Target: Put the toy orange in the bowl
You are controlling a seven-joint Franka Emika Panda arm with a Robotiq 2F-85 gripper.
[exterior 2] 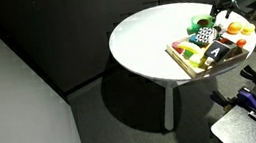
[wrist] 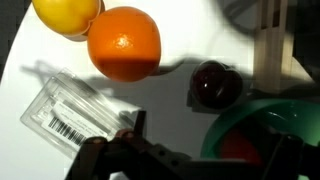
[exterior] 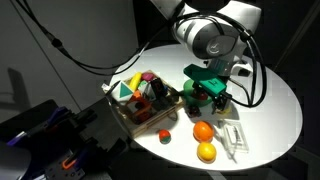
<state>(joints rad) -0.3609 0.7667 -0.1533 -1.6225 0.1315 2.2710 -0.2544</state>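
Lab, dark partition walls (exterior 2: 16, 67), round white table (exterior 2: 144, 39)

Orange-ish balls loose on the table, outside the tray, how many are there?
3: the toy orange beside the clear packet, the yellower ball next to it, and the small orange-red one near the tray. Others may be hidden.

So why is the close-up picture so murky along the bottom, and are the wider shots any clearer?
Wrist view: the gripper is close to the lens, dark and blurred, shade falling over the table beneath it, while the toy orange is brightly lit. Both exterior views: the table glares white against a dark room, objects small and soft.
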